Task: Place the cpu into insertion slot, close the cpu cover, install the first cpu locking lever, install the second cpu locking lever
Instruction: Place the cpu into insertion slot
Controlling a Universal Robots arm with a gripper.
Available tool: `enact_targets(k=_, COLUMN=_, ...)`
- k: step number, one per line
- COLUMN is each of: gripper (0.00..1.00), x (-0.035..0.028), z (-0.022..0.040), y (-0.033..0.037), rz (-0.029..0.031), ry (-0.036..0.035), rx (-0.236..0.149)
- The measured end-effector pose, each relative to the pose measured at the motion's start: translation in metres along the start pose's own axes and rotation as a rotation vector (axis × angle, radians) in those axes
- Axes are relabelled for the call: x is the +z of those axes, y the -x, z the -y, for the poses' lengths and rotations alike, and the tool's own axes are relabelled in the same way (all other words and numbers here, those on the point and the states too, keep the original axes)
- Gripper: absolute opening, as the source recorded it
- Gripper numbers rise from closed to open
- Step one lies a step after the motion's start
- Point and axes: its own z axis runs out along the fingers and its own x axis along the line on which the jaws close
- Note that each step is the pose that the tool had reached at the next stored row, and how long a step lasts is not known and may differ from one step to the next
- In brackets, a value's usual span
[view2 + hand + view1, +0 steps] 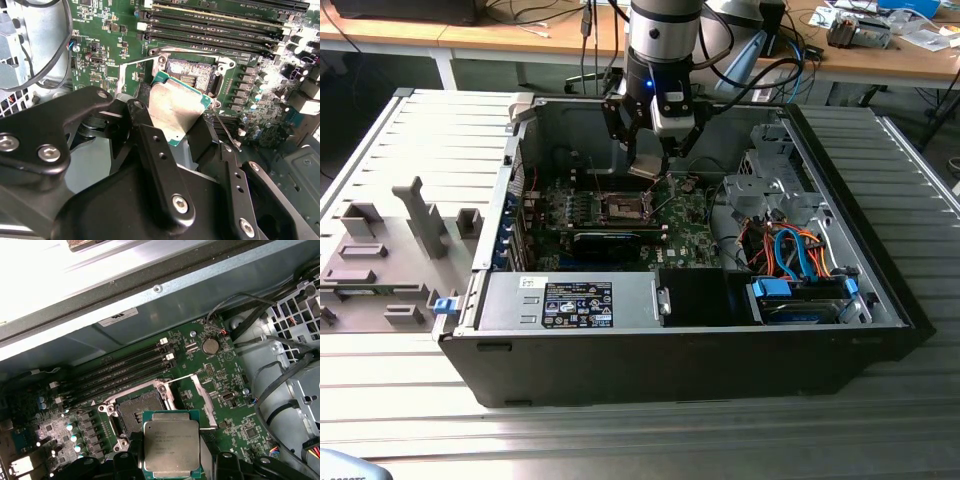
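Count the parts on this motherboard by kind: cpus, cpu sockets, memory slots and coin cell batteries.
cpu: 1
cpu socket: 1
memory slots: 4
coin cell battery: 1
Total: 7

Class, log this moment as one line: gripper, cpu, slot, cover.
gripper: shut on cpu | cpu: held near insertion slot, not seated | insertion slot: empty | cpu cover: open

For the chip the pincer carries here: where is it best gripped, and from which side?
By two opposite thin edges, coming from the side of its flat metal top. The chip is a thin flat square, so only its edges give the pincer purchase; it is pinched that way now near the open socket.
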Motion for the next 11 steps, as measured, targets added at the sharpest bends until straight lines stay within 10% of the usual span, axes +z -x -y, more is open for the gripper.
enact_targets(k=11, gripper=0.54, x=0.0002, z=0.0, y=0.0, rz=0.0007, ry=-0.0006, rx=0.008)
